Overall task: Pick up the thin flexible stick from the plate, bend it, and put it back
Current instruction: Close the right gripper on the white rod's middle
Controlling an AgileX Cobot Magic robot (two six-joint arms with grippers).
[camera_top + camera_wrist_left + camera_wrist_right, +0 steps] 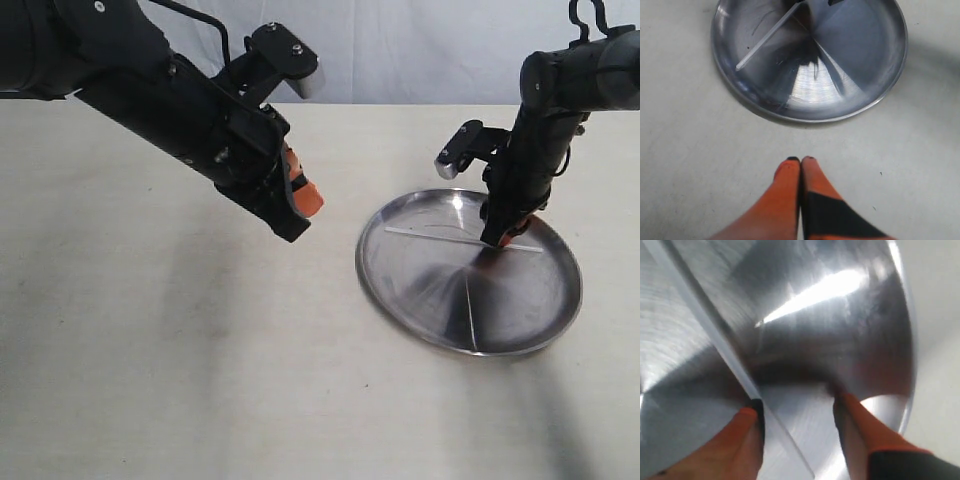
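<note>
The shiny steel plate (560, 315) lies on the table at the right. Across its far half rests the thin whitish stick (440, 236). My right gripper (497, 238) is down in the plate, open, with the stick (715, 337) passing between its orange fingers (747, 432), close against one of them. My left gripper (302, 205) hangs above the table left of the plate, its orange fingers (790, 185) pressed together on nothing. The left wrist view shows the plate (890, 85) and the stick (765, 39) ahead of that gripper.
A pale table top (150, 350) runs all round the plate. A white backdrop (420, 50) stands behind the table's far edge. Both black arms reach in from the upper corners.
</note>
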